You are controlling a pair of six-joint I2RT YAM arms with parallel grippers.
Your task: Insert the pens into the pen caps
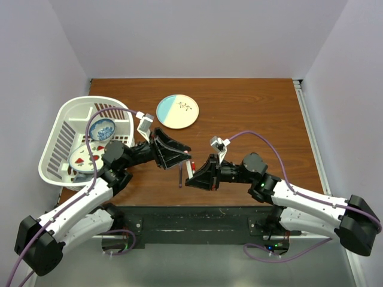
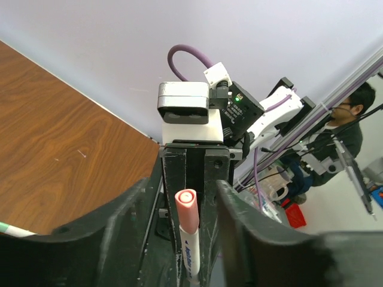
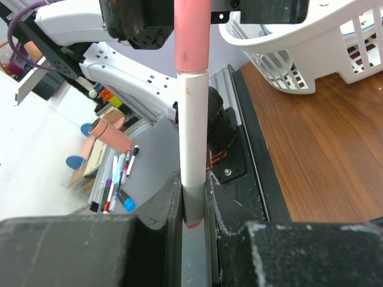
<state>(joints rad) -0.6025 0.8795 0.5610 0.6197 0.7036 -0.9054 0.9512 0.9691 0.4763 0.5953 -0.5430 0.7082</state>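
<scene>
A white-barrelled pen [image 3: 192,137] stands upright in my right gripper [image 3: 194,200], which is shut on its lower end. A pink pen cap [image 3: 192,36] sits on the pen's top end. In the left wrist view the same pink cap [image 2: 187,209] lies between the fingers of my left gripper [image 2: 182,186]. Those fingers stand apart from it on both sides, open. From above, the two grippers meet over the table's near middle, left gripper [image 1: 181,156] and right gripper [image 1: 192,173]. A dark purple pen [image 1: 181,177] lies on the table just below them. Another white pen with a green end [image 2: 9,229] lies on the wood.
A white basket [image 1: 60,128] with bowls in it stands at the left. A blue and cream plate [image 1: 178,111] lies behind the grippers. The table's near edge runs just below the grippers.
</scene>
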